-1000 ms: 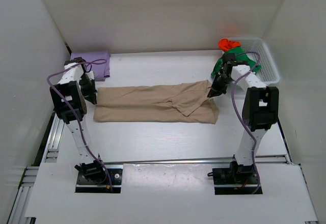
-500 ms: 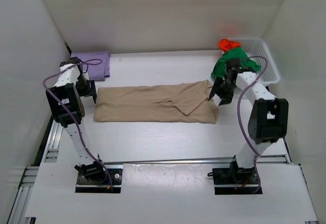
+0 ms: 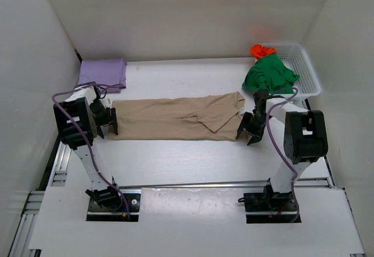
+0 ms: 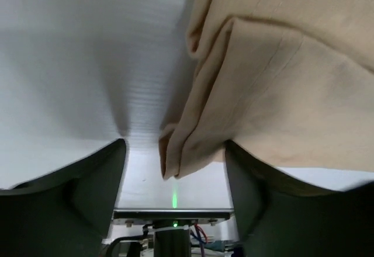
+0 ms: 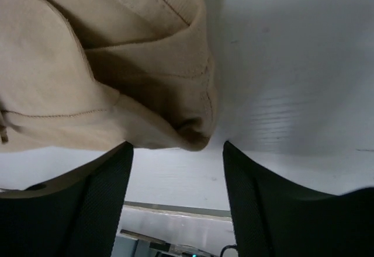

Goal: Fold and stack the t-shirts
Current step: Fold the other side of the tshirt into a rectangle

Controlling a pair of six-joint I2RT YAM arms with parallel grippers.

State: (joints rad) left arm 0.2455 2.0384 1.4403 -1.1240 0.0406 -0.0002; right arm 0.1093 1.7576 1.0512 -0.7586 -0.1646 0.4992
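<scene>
Left gripper [image 3: 110, 121]: jaws spread wide, nothing clamped. In its wrist view the folded left-end corner of the beige t-shirt [image 3: 175, 118] is seen lying in the gap between the fingers [image 4: 70, 193], flat on the table [image 3: 175, 163], pinched by neither.

Right gripper [image 3: 248, 129]: jaws likewise wide, nothing held. The shirt's bunched right-end corner, stitched hem visible, is seen just ahead of the gap, resting on the table.

The beige t-shirt is laid as a long band, folded lengthwise, across mid-table, one gripper at each end.

The lilac t-shirt [image 3: 103, 72] is folded at the far left corner, just beyond the left arm.

The green t-shirt [image 3: 269, 76] is heaped at the left edge of the white basket [image 3: 307, 64], far right. The orange-red t-shirt [image 3: 261, 50] is bunched just behind it.
</scene>
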